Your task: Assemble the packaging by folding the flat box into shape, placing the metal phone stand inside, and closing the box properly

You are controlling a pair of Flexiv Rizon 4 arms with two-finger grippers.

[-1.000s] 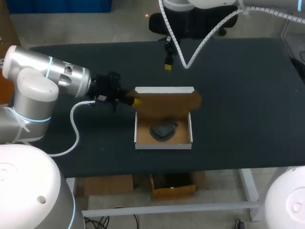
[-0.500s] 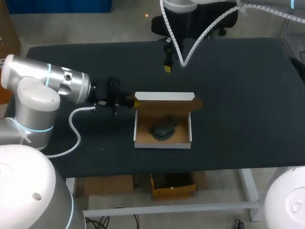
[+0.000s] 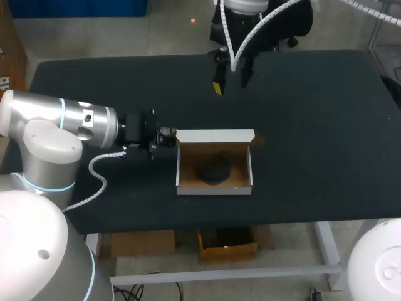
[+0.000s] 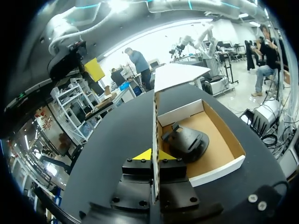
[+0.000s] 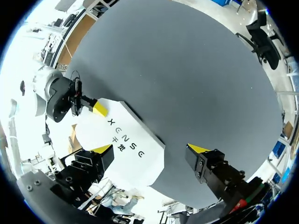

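Right, the left jaws are clamped on the near end of the lid (image 4: 180,74), with one yellow fingertip (image 4: 142,155) on each face. The panel stands edge-on and runs straight ahead from them. The box (image 4: 219,168) lies open just beside that line, and the phone stand (image 4: 187,141) sits inside. Closing looks like swinging the lid over sideways. The right jaws gape empty, high over the far worktop (image 3: 313,125), well apart.

white box (image 3: 215,135), black stand (image 3: 214,169)
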